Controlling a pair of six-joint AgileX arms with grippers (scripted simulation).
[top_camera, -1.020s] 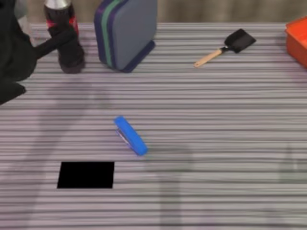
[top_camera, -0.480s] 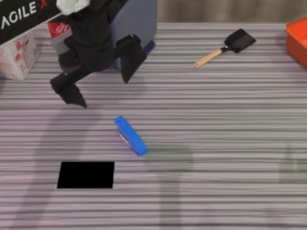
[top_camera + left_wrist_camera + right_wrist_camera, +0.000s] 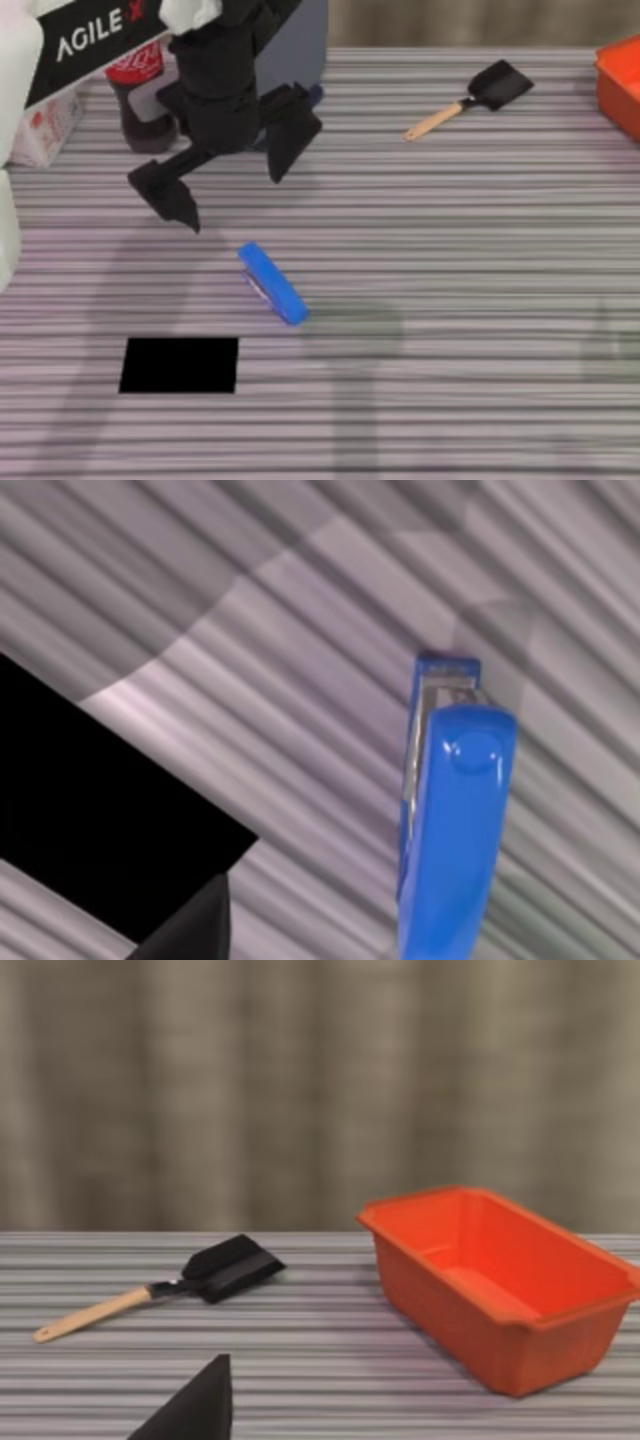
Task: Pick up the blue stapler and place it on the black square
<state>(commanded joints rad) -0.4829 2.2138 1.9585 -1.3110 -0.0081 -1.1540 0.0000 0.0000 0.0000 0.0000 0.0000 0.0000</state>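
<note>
1. From above, the left pincer [image 3: 235,180] hangs over the striped table [image 3: 480,300], its two black fingers [image 3: 170,195] spread wide with nothing between them. It is above and up-left of the blue stapler [image 3: 272,283], not touching it.
2. Same view: the blue stapler lies flat and slanted near the middle of the table, apart from the black square [image 3: 180,365], which sits lower left of it. Behind the left arm stand a cola bottle [image 3: 140,85] and a navy-grey case [image 3: 300,50]. A black-headed shovel [image 3: 470,100] with a wooden handle lies toward the far right, and an orange tub [image 3: 620,85] shows at the right edge. The right arm is out of this view.
3. Left wrist view: the blue stapler [image 3: 455,830] fills the frame's side, its metal underside showing at one end; the black square [image 3: 90,820] lies beside it with bare striped table between. One dark fingertip [image 3: 195,930] pokes into the frame, touching neither.
4. Right wrist view: the shovel [image 3: 170,1285] and the orange tub [image 3: 500,1285] rest on the table well apart. Only one dark fingertip [image 3: 195,1410] of the right pincer shows, so I cannot tell its opening.
</note>
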